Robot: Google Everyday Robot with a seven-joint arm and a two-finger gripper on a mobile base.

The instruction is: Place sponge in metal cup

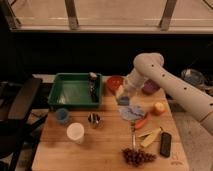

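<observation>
The metal cup (93, 120) stands upright on the wooden table (107, 147), left of centre, between the white cup (75, 132) and the grey-blue round cloth (131, 112). My gripper (123, 96) hangs from the white arm that reaches in from the right. It is above the table just right of the green tray (70, 102). It is shut on the sponge (123, 101), whose blue face shows below and a pale yellow part at the upper left. The sponge is to the right of and beyond the metal cup, and higher.
A blue cup (62, 115) stands left of the metal cup. A red bowl (115, 81) and a purple bowl (150, 87) are at the back. An orange fruit (159, 108), a carrot (142, 122), a banana (150, 137), a black object (165, 144) and grapes (137, 156) lie on the right. A bottle (93, 85) stands in the tray.
</observation>
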